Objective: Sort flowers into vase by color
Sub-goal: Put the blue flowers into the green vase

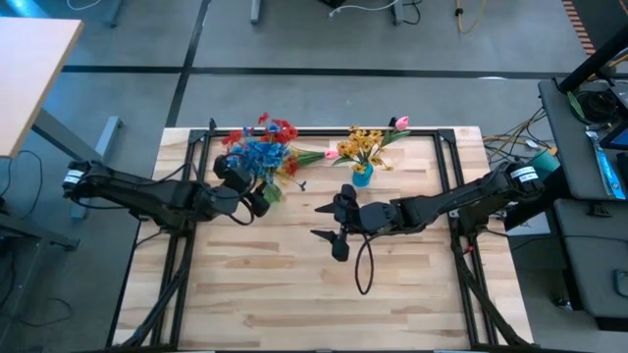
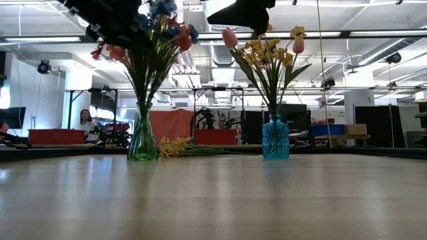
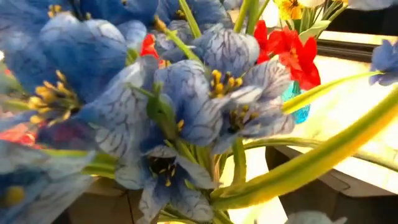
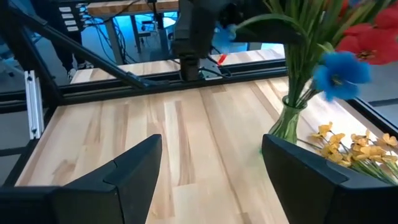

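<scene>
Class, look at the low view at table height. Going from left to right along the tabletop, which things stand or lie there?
Green glass vase holding red and blue flowers → loose yellow flowers lying on the table → blue vase holding yellow flowers and pink buds.

Pale matt wooden table (image 1: 294, 284), clear green glass vase (image 2: 142, 140), seemingly fabric blue flowers (image 3: 205, 99)

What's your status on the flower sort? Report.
Left gripper at the green vase's blooms, grip unclear. Right gripper mid-table, jaws open, empty. Yellow spray lies between the vases, unsorted. Nothing blocking.
</scene>
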